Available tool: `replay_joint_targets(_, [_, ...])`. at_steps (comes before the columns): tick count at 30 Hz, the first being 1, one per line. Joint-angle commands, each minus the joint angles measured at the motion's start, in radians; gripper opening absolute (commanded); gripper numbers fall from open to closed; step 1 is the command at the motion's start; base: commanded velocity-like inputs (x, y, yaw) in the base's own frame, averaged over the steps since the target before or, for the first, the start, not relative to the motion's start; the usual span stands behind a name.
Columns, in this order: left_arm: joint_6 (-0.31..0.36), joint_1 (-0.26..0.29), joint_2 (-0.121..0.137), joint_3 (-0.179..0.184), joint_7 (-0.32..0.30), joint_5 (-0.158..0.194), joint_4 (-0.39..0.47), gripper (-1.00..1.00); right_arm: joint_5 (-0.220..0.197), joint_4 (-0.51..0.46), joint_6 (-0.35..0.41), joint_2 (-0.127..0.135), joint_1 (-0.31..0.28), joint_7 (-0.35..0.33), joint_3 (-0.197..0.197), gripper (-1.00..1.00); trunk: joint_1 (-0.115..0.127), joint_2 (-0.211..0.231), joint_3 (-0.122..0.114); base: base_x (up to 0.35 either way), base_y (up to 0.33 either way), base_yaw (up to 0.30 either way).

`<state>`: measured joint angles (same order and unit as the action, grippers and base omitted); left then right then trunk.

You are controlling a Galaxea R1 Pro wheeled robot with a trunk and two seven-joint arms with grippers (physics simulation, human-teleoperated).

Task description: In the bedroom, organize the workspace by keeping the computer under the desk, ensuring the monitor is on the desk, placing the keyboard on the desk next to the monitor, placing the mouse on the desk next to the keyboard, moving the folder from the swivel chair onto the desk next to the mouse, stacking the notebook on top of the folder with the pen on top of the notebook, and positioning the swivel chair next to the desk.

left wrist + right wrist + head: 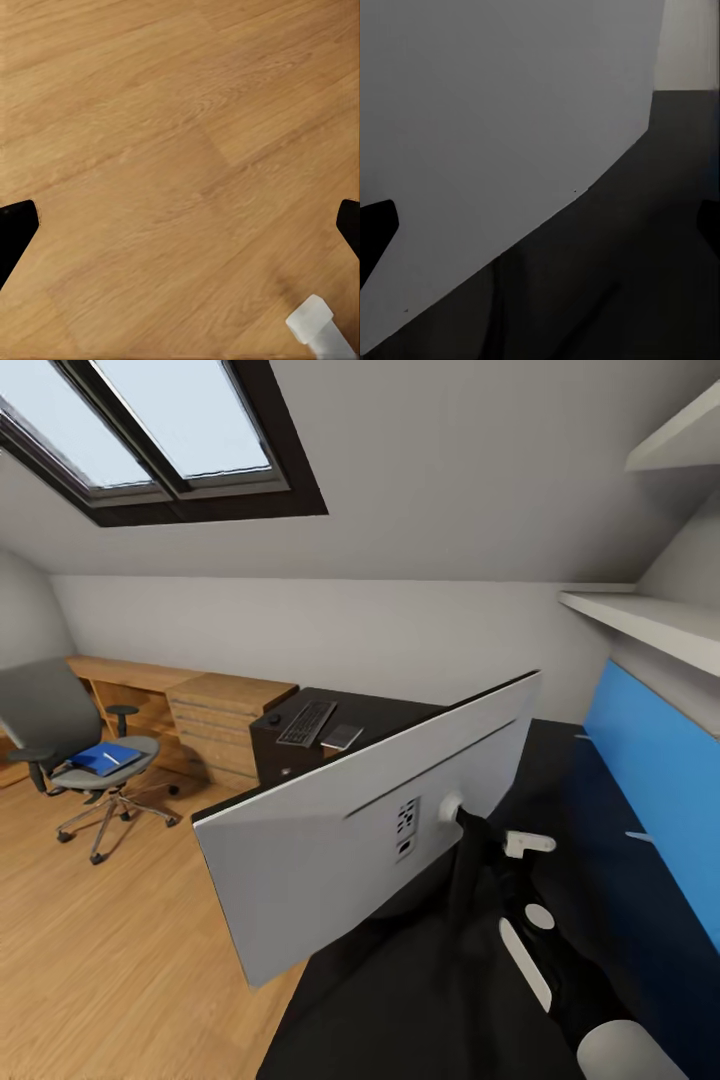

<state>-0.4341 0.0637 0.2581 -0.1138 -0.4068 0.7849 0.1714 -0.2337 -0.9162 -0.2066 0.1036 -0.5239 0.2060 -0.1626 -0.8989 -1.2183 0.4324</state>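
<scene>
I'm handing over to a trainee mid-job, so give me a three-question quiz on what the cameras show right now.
1. True or false: the blue folder lies on the swivel chair seat.
2. Which lies on the far end of the desk, beside the keyboard? A) the notebook B) a lamp C) a cup
3. Fill in: the head view shows the monitor's light grey ____, tilted.

Key: 1 true. 2 A. 3 back. The left hand hangs open over the wood floor; the right hand is open at the monitor.
</scene>
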Motion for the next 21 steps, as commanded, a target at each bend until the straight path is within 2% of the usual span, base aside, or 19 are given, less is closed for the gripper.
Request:
replay_joint_targets(1, [0.002,0.001,0.0,-0.008,-0.01,0.002,-0.001,1.0,-0.01,0.0,-0.005,0.002,-0.001,0.021,-0.005,1.0,0.0,-0.001,0.001,-0.253,-0.017,0.0])
replay_joint_targets(7, [0.002,0.001,-0.001,-0.007,-0.01,0.002,-0.001,1.0,-0.012,0.0,-0.01,0.002,-0.001,0.107,-0.005,1.0,0.0,-0.001,0.001,-0.211,-0.137,0.0])
replay_joint_targets(16, [0.002,0.001,-0.006,-0.007,-0.01,0.002,-0.001,1.0,-0.012,0.0,-0.01,0.005,-0.001,0.119,-0.002,1.0,0.0,-0.001,0.001,-0.034,-0.067,0.0])
replay_joint_targets(21, [0.002,0.001,-0.006,-0.006,-0.01,0.002,-0.001,1.0,-0.012,0.003,-0.009,0.005,-0.001,0.119,-0.003,1.0,0.0,-0.001,0.001,-0.243,-0.004,0.0])
